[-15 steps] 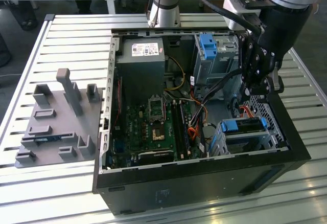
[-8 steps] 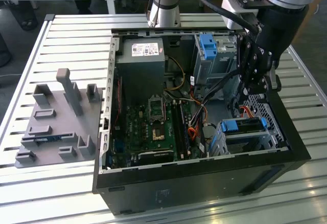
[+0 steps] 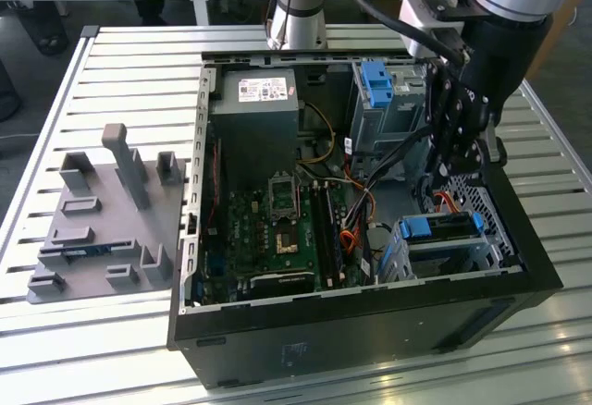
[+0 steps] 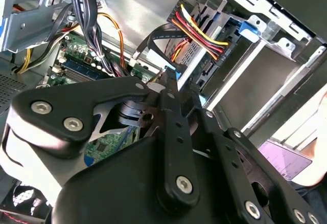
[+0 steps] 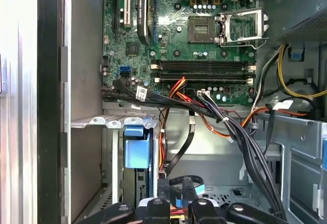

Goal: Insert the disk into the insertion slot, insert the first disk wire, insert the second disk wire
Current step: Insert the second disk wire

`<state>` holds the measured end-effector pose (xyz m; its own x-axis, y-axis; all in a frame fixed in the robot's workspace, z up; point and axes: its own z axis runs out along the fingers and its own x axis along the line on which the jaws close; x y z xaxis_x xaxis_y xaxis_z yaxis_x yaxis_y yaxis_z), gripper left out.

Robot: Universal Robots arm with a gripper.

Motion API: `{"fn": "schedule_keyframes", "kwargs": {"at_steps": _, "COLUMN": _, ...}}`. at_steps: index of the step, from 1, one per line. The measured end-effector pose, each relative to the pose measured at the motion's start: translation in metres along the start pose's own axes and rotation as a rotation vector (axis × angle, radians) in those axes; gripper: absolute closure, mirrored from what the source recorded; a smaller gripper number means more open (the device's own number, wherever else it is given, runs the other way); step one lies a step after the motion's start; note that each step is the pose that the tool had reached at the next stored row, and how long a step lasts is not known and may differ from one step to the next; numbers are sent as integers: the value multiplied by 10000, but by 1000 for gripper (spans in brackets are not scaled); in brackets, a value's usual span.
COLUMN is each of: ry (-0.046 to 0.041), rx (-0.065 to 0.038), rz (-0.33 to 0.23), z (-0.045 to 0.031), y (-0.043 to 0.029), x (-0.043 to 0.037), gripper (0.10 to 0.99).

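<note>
I am finding the flat silver hard drive in its bright blue plastic caddy (image 3: 442,227) sitting in the low grey perforated metal cage (image 3: 435,259), just below the black hand (image 3: 453,178). Its blue edge is lying across the exterior view, facing the hand. The fingers (image 4: 168,88) are part open around a black flat cable (image 4: 159,36).

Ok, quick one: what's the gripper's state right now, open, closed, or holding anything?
The gripper: jaws part open, apparently around the blue-tipped end of the black flat wire.
</note>
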<state>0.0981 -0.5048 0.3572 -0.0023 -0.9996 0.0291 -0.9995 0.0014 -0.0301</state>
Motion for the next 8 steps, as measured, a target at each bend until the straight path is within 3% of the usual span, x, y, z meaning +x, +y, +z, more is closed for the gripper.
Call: {"fn": "schedule_keyframes", "kwargs": {"at_steps": 8, "ry": 28, "rx": -4, "rz": -1, "z": 78, "y": -10, "x": -7, "gripper": 839}}
